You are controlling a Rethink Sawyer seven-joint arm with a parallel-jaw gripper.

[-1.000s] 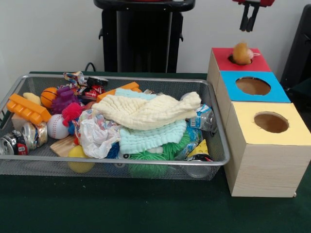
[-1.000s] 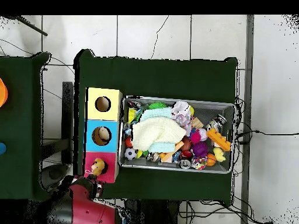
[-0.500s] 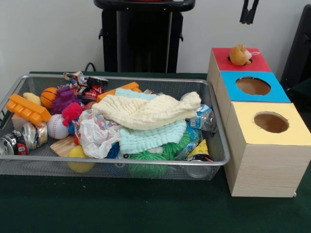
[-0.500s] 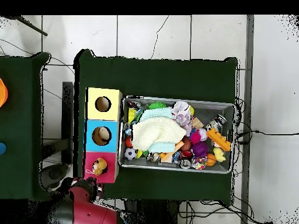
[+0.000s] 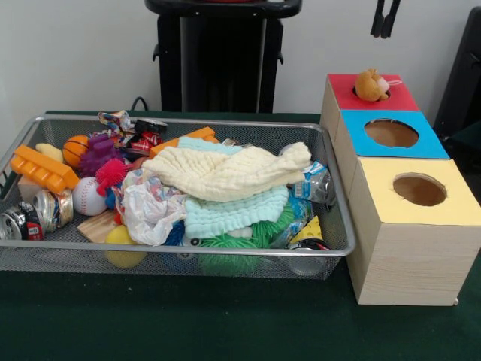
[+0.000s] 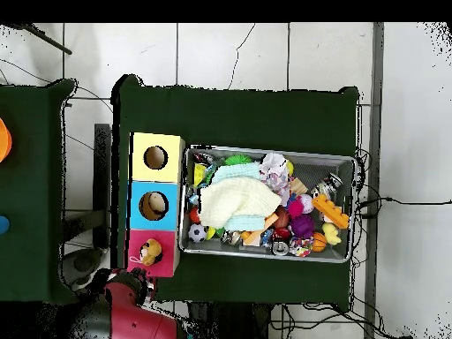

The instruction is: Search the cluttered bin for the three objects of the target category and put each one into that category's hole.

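A tan-orange plush toy (image 5: 370, 85) sits in the round hole of the red-topped box (image 5: 398, 98), with its upper half sticking out. It also shows in the overhead view (image 6: 149, 252) on the red top (image 6: 163, 262). My gripper (image 5: 384, 28) hangs high above and a little behind that hole, closed and empty, with only its dark fingers showing at the top edge. The silver wire-mesh bin (image 5: 188, 122) stands left of the boxes, full of clutter. No other plush toy shows in the bin.
Blue-topped (image 5: 432, 144) and yellow-topped (image 5: 462, 209) boxes stand in a row with the red one. A cream cloth (image 5: 225, 171) and a mint cloth (image 5: 233, 214) cover the bin's middle. A baseball (image 5: 87, 197), spiky balls, cans and orange blocks (image 5: 41, 169) lie around them. The red arm (image 6: 132, 313) shows low in the overhead view.
The plush toy dropped from just above the red hole and settled into it. My gripper rose towards the top edge. Nothing has moved in the last half second.
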